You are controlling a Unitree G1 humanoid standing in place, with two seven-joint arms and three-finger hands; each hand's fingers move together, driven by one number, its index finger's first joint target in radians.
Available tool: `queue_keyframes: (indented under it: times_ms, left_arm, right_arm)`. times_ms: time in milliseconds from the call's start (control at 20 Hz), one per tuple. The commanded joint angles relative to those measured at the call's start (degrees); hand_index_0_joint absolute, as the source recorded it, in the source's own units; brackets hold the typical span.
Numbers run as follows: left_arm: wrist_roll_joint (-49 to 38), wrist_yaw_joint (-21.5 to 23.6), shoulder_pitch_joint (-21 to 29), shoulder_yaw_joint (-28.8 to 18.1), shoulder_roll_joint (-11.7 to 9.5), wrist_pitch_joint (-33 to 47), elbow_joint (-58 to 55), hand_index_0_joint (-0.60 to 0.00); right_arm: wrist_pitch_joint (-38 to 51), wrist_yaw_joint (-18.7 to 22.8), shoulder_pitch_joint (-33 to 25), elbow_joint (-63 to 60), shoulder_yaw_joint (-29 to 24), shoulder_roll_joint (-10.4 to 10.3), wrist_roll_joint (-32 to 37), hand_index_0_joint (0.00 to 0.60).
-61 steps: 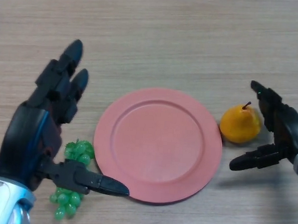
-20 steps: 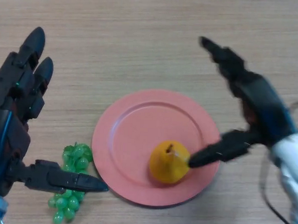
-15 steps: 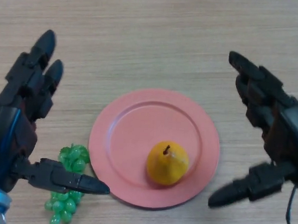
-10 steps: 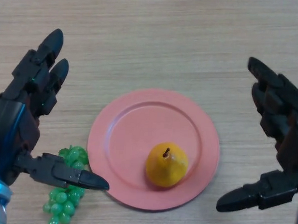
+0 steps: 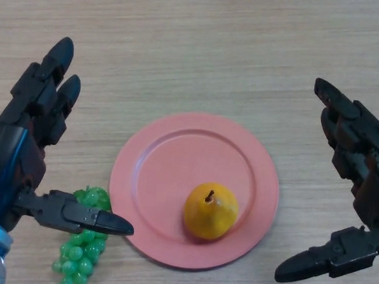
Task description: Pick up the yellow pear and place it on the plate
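Note:
The yellow pear (image 5: 210, 211) stands upright on the pink plate (image 5: 162, 172), in its near right part, stem up. My right hand (image 5: 359, 183) is open and empty to the right of the plate, apart from the pear, fingers spread. My left hand (image 5: 20, 152) is open and empty to the left of the plate, its thumb reaching toward the plate's near left rim.
A bunch of green grapes (image 5: 79, 241) lies on the wooden table (image 5: 201, 47) near the plate's near left edge, partly under my left thumb.
Three seconds ago the pear lay on the table right of the plate. My right hand set it on the plate, let go and drew back to the right.

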State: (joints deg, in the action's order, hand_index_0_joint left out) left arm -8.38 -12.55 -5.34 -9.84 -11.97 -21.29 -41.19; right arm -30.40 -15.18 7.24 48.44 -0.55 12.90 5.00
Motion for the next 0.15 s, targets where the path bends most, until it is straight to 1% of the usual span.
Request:
queue_keyframes:
  times_ms: [50,100,150]
  left_arm:
    - [-2.41,-0.65,1.4,-4.28,-2.48,5.8,-3.78,0.0]
    - [-1.92,-1.47,1.66,-4.65,-2.82,5.62,-3.94,0.0]
    - [-2.05,-1.75,2.15,-5.3,-2.73,6.5,-3.61,0.0]
  right_arm:
    - [6.41,-0.12,-0.87,4.25,-0.85,0.29,-0.46,0.0]
    - [5.14,0.07,-1.23,4.89,-0.62,0.34,-0.65,0.0]
    - [4.28,0.32,-1.66,5.37,-0.4,0.27,-0.57,0.0]
